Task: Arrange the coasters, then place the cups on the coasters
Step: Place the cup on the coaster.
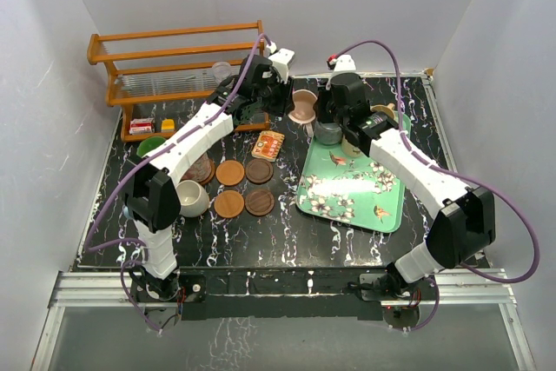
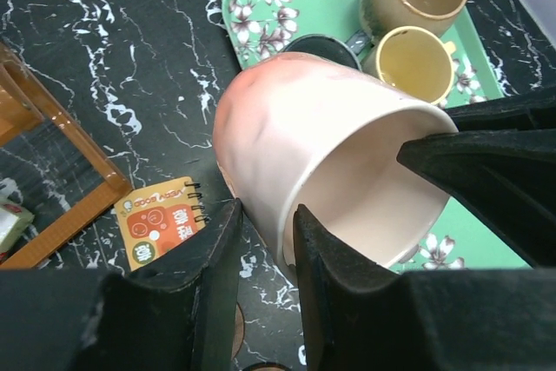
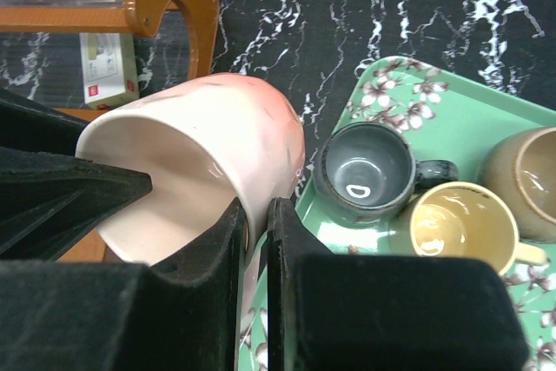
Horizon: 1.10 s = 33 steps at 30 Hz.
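Where the left arm reaches out from its base, an off-white ceramic mug stands close beside it on the black marbled worktop. A green mug peeks out behind the arm. Neither visibly sits on a coaster. Just to their right, four round brown wooden coasters lie in a tidy two-by-two block, with a fifth half hidden under the arm. That part of the layout looks ready to receive cups. A small orange patterned card lies beyond them and plays no part in the job.

Further back, the left end effector stands narrow astride the rim of the pink ceramic mug, one finger outside the wall and one inside. A dark sliver shows beside the outer finger, so I cannot tell whether it bites yet. The mug is tilted, its mouth open to both wrist cameras, at the back of the worktop between the coasters and the tray. From the other side, the right end effector is pinched tight on the same rim. Two grippers at one cup suggest a hand-over, since the tray lies within the right arm's reach and the coasters within the left's.

On the green floral tray stand a grey mug, a yellow mug and a tan mug, upright and close together, waiting their turn.
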Available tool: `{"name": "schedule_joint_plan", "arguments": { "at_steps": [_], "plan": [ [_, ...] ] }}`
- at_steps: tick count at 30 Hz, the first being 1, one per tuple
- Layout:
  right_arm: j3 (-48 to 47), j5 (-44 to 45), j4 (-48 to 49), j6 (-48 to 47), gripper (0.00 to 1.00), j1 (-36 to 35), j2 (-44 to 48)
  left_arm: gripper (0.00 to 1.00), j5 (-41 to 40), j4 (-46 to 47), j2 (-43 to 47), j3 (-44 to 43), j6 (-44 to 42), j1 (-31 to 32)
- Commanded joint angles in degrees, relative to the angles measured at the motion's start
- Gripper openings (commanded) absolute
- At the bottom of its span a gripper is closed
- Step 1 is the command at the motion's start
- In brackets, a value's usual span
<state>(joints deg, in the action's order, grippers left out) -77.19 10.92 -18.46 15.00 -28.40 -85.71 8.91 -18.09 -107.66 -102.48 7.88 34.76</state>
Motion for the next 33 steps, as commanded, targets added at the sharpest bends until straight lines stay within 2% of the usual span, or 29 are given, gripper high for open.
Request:
{"name": "schedule_joint_plan", "arguments": {
  "at_steps": [1,7,13,20,27,33],
  "plan": [
    [-0.61,-18.72,10.74,4.64,0.05,-1.83,2.56,0.0,-0.47,2.18,-1.1,-3.78,-3.96,0.48],
    [1.77,-26.19,13.77,7.08,0.15,-1.83,2.89,0.0,-2.34,1.53,-0.74,-4.45,-7.7,0.52],
    [4.52,-33.71,17.42,9.93,0.29,-1.8,2.58,0.0,-3.53,1.31,0.2,-4.67,-9.69,0.66],
    [5.56,-33.62,17.57,9.45,0.39,-0.54,3.71,0.0,-3.18,2.23,3.05,-1.98,-12.77,0.6],
    [8.11,-34.86,17.6,6.15,0.57,2.52,6.84,0.0,-0.48,3.82,7.87,3.5,-15.93,0.57],
    [9.86,-37.34,16.69,2.82,0.65,6.43,9.46,0.0,1.73,3.23,11.52,5.97,-18.28,-0.44]
  ]
}}
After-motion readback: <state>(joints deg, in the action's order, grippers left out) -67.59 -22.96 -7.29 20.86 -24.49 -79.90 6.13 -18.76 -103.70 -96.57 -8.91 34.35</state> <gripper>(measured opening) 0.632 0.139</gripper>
